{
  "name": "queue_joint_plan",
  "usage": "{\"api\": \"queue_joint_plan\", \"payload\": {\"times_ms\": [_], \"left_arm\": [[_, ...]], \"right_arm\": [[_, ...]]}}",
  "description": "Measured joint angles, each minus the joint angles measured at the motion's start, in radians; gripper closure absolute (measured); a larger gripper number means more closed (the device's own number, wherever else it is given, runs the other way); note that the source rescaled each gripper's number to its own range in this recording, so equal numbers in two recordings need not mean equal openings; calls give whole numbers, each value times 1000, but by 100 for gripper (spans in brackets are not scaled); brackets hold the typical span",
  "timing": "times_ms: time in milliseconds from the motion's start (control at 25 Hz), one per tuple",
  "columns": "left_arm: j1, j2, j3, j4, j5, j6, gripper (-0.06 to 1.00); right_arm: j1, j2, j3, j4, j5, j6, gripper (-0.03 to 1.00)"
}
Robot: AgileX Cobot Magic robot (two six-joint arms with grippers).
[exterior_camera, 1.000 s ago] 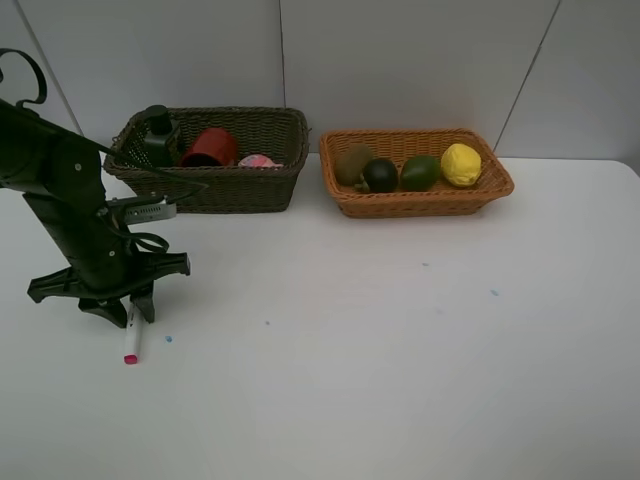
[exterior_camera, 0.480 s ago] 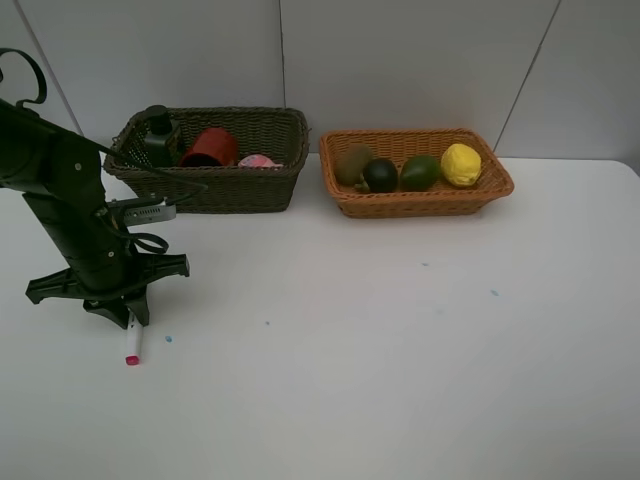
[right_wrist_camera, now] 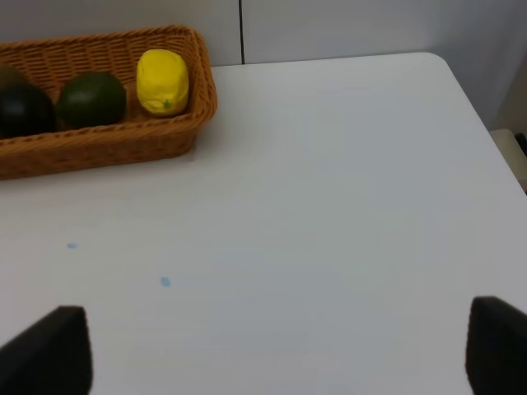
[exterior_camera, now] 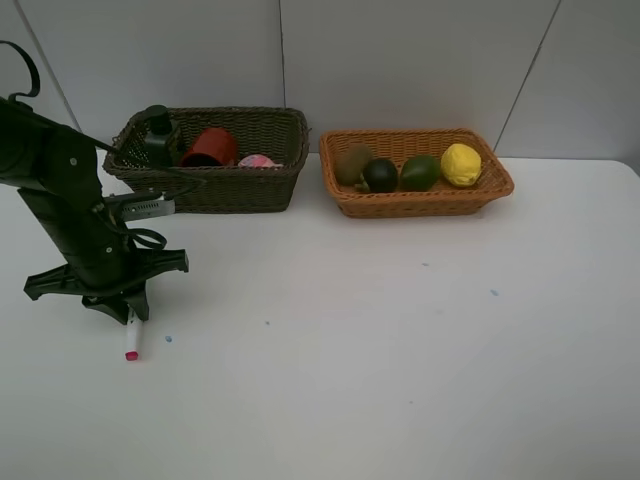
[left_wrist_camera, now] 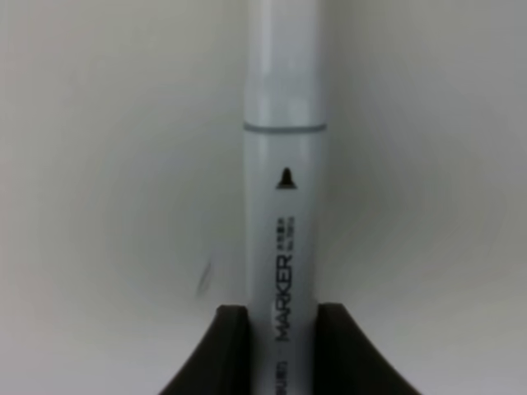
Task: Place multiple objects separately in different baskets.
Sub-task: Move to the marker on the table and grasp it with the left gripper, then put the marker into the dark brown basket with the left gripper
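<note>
My left gripper (exterior_camera: 129, 313) is shut on a white marker (exterior_camera: 131, 338) with a pink cap, low over the table at the left; the left wrist view shows the marker (left_wrist_camera: 284, 206) pinched between the dark fingers (left_wrist_camera: 224, 350). The dark olive basket (exterior_camera: 215, 188) holds a dark green pump bottle (exterior_camera: 158, 135), a red cup (exterior_camera: 210, 147) and a pink bottle (exterior_camera: 258, 161). The orange-tan basket (exterior_camera: 420, 203) holds a kiwi (exterior_camera: 352, 162), a dark round fruit (exterior_camera: 380, 175), an avocado (exterior_camera: 420, 172) and a lemon (exterior_camera: 461, 165). My right gripper (right_wrist_camera: 276, 354) stands open above bare table.
Both baskets stand side by side at the back, against the grey wall. Small blue specks (exterior_camera: 493, 293) dot the white tabletop. The right wrist view shows the tan basket's rim (right_wrist_camera: 123, 140), the lemon (right_wrist_camera: 162, 81) and the table's rounded far corner (right_wrist_camera: 440, 62).
The left gripper's jaws have closed fully onto the marker. The left arm has shifted slightly, and the marker's pink end has crept a little toward the gripper.
</note>
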Motion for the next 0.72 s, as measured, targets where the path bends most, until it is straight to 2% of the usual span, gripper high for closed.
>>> {"api": "queue_joint_plan", "payload": {"times_ms": [240,480,720], "left_arm": [[0,-158,1,-2,35,13,92],[0,-352,-6,-6,74,96,92],[0,-432,-96,17,75,142,92]], "right_arm": [[0,0,0,0,0,0,-2],[0,0,0,0,0,0,-2],[0,0,0,0,0,0,-2]]}}
